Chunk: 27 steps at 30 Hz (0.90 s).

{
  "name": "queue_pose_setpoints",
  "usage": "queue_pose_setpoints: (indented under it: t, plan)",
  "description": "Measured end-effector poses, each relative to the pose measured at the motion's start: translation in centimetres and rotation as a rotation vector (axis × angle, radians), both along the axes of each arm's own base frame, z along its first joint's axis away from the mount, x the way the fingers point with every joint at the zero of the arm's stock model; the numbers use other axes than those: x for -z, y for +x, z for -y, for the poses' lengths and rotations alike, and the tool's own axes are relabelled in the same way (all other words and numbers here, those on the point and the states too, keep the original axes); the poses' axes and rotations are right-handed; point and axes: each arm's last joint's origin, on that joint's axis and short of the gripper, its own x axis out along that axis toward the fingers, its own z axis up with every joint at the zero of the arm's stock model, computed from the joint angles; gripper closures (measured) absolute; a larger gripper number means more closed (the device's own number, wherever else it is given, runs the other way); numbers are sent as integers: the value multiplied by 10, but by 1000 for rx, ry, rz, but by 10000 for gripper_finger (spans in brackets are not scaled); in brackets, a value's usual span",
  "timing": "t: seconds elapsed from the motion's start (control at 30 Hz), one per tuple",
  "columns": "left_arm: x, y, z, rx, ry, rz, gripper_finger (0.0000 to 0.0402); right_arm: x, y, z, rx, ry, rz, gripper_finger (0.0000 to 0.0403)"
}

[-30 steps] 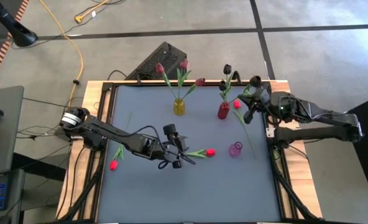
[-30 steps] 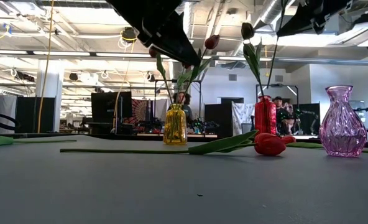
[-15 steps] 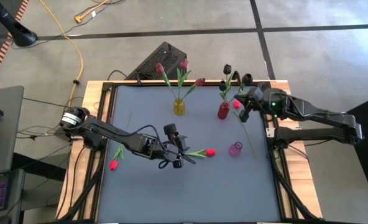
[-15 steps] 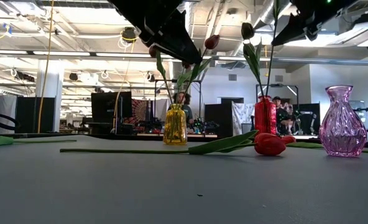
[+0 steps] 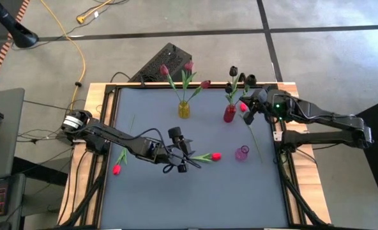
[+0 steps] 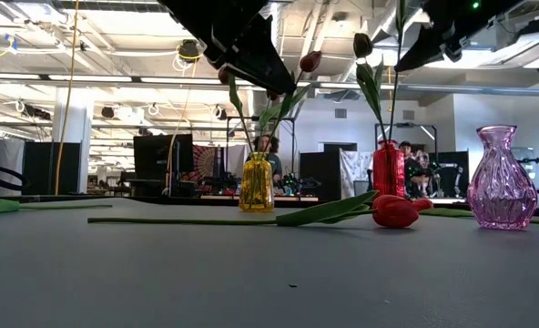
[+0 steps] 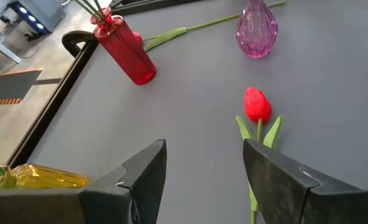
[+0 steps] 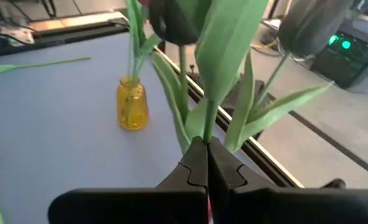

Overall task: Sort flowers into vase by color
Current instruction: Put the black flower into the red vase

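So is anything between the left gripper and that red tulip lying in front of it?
Nothing visible. The left gripper is open, and only bare table lies between its fingers and the red tulip.

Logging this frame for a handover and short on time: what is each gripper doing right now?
Left gripper: jaws open, empty, above the red tulip lying on the table.
Right gripper: jaws shut on a black tulip, beside the red vase.

On the table (image 5: pixel 144 204), three vases: one (image 5: pixel 184 109) at twelve o'clock, another (image 5: pixel 230 114) just right, the third (image 5: pixel 242 153) at three; a tulip (image 5: pixel 209 156) lies mid-table.
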Motion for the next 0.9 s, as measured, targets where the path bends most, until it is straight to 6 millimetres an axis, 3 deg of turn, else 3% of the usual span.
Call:
queue_pose_setpoints:
  t: [0.43,0.6,0.9]
  plan:
    - [3,-1,1,16,-24,-4,199,12,7,22,28,104,-33,384]
    - [12,-4,1,20,-44,-17,199,27,6,27,54,141,-22,383]
    - [20,-7,7,61,-74,28,199,41,7,30,93,195,13,335]
